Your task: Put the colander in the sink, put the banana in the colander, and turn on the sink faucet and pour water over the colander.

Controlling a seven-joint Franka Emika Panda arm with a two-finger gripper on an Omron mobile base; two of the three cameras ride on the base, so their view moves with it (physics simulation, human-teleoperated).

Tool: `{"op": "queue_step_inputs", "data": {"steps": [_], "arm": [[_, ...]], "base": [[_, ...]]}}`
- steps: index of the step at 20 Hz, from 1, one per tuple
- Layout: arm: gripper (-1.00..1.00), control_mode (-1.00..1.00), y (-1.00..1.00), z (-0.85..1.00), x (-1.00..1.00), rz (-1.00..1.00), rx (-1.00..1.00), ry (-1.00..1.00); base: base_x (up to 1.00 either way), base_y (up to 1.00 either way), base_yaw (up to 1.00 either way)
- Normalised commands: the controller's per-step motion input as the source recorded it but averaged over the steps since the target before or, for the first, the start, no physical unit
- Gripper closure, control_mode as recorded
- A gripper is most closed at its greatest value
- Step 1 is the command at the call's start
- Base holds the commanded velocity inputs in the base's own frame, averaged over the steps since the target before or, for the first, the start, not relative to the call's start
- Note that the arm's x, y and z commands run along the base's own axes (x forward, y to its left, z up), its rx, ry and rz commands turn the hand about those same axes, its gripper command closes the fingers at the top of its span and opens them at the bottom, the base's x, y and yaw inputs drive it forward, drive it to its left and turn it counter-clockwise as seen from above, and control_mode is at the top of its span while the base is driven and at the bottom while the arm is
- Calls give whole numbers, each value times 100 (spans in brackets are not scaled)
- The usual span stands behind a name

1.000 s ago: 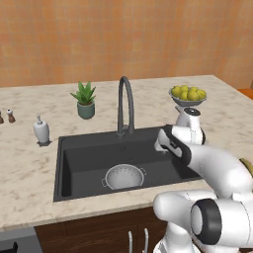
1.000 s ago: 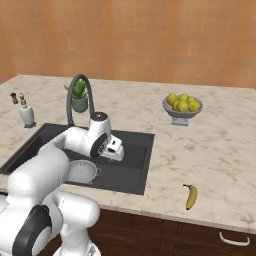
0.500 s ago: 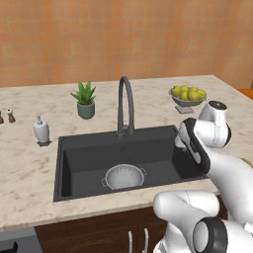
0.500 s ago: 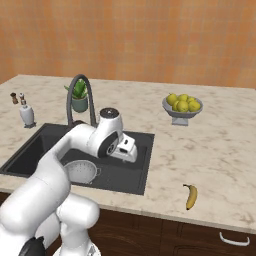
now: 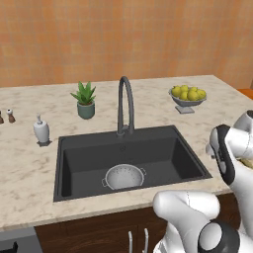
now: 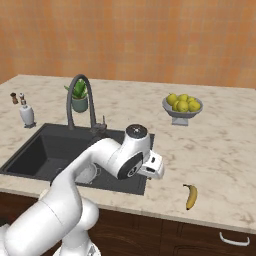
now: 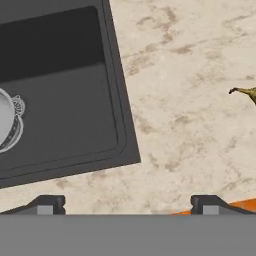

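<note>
The colander (image 5: 124, 177) sits on the floor of the dark sink (image 5: 79, 153), over the drain, and its rim shows at the left edge of the hand view (image 7: 7, 122). On the counter right of the sink, near the front edge, lies the banana (image 6: 190, 196); its dark tip (image 7: 244, 92) enters the hand view at right. My gripper (image 6: 153, 169) hovers over the sink's right rim, left of the banana, and its jaws (image 7: 127, 205) stand wide apart, open with nothing between them. The gooseneck sink faucet (image 5: 125, 105) rises behind the basin. No water is running from it.
A footed bowl of yellow-green fruits (image 5: 188, 97) stands at the back right. A potted plant (image 5: 85, 100), a white soap dispenser (image 5: 41, 131) and two small shakers (image 5: 10, 116) stand left of the faucet. The counter's front edge runs close in front of the banana.
The arm has swung right, from above the sink basin to its right rim, nearer the banana. The jaws stayed open. Colander and banana have not moved.
</note>
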Motion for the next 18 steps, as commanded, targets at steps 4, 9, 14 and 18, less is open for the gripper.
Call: {"op": "queue_step_inputs", "data": {"steps": [4,9,14,18], "arm": [[-100,-100,-86,1,-8,-4,0,0],[-100,-100,-57,0,0,0,0,-2],[-100,-100,-45,0,1,0,0,-2],[-100,-100,-28,0,5,0,0,-1]], "base": [[0,0,0],[0,0,0],[0,0,0],[0,0,0]]}}
